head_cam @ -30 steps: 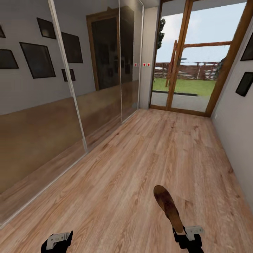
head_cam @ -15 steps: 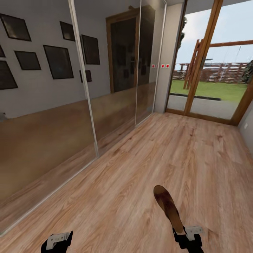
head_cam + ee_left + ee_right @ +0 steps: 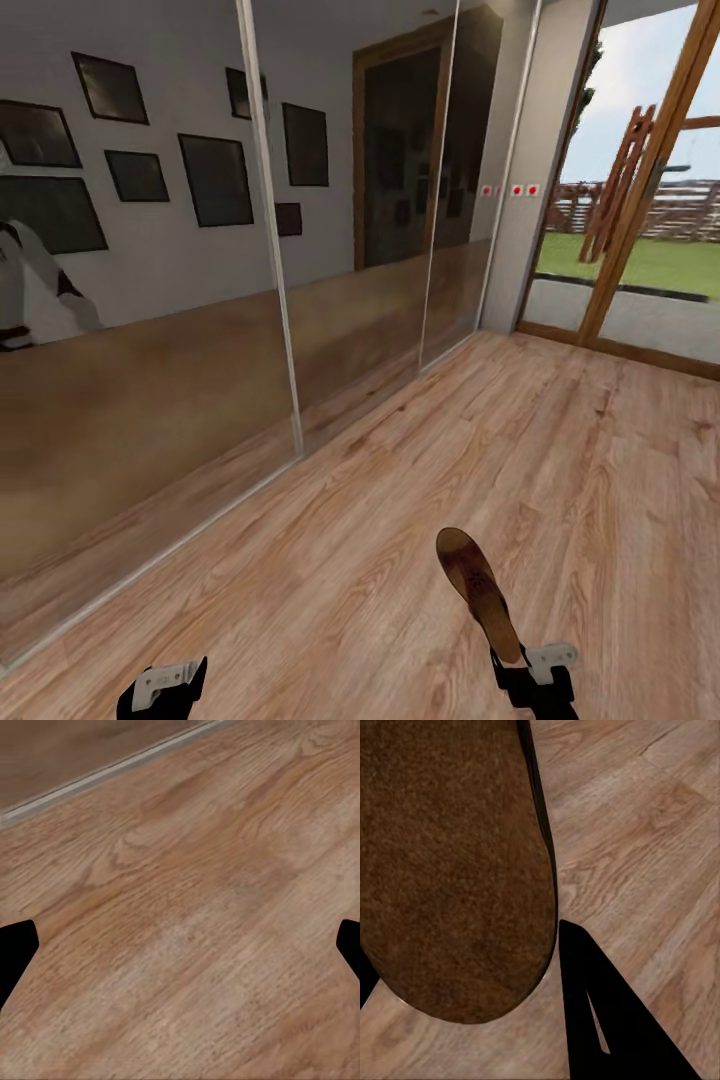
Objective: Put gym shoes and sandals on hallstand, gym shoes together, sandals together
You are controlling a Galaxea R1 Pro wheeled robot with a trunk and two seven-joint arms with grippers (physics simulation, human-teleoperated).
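One dark brown leather sandal with a tan footbed (image 3: 480,592) held in the right gripper (image 3: 535,682), jaws clamped on its heel end, toe pointing toward 11 o'clock above the light brown wood-grain plank corridor floor (image 3: 350,560). Seen from the right wrist as a broad brown sole (image 3: 450,862) beside one black finger (image 3: 607,1012). Low at 7 o'clock in the head view, the left gripper (image 3: 162,688), empty; jaws spread wide over bare planks in the left wrist view, black fingertips (image 3: 15,952) far apart. Along 9 to 12 o'clock, tall mirrored sliding doors (image 3: 150,330). At 2 o'clock, a wood-framed glass door (image 3: 640,200) onto green grass.
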